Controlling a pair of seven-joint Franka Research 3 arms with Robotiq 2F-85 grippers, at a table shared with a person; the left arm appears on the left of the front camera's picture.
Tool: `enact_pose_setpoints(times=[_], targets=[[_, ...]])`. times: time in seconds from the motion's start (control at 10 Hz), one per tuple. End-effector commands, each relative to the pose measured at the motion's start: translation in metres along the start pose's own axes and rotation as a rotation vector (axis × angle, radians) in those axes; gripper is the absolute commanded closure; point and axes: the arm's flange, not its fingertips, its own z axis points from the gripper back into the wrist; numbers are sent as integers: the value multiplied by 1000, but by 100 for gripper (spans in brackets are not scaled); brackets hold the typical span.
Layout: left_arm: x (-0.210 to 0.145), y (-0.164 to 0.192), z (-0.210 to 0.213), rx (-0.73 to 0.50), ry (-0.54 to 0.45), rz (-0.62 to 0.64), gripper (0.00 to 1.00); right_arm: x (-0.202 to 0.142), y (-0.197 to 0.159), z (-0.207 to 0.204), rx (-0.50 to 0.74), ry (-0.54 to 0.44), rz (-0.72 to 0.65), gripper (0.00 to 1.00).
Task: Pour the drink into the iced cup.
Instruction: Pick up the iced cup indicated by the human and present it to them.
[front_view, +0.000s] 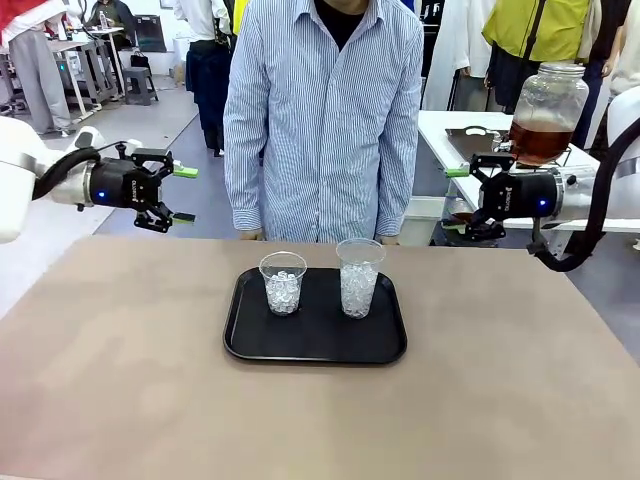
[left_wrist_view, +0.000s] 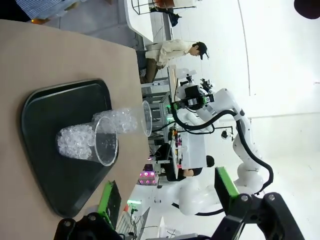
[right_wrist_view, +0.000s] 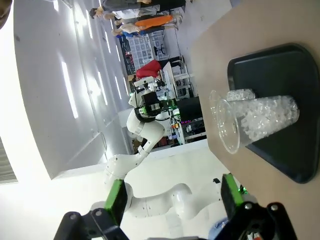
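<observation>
Two clear cups stand side by side on a black tray (front_view: 243, 338) at the middle of the tan table (front_view: 120, 390), the shorter cup (front_view: 283, 284) towards frame left and the taller cup (front_view: 359, 278) just beside it, apart; both are packed with ice and carry no liquid, so either could be the one meant, and the tray probably serves to catch spills. The drink (front_view: 540, 141) sits amber-brown in the lower part of a large glass jar (front_view: 549, 95) at the upper right, on a white side table (front_view: 440, 126) behind the right arm, well apart from the cups. The left gripper (front_view: 184, 194) hovers at mid-left and the right gripper (front_view: 456, 198) at mid-right, both raised above the table, jaws spread and empty, likely waiting off to the sides so the tray is free to reach. A person (front_view: 320, 120) in a striped shirt stands close behind the tray at the far edge; nothing lies between either gripper and the cups
</observation>
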Motion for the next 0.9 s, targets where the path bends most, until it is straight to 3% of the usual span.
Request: enact_pose_setpoints(times=[0.0,0.8], targets=[[1,1,0,9,-9,-1,0,1,1,1,-3,-9,2,0],[1,1,0,9,-9,-1,0,1,1,1,-3,-9,2,0]])
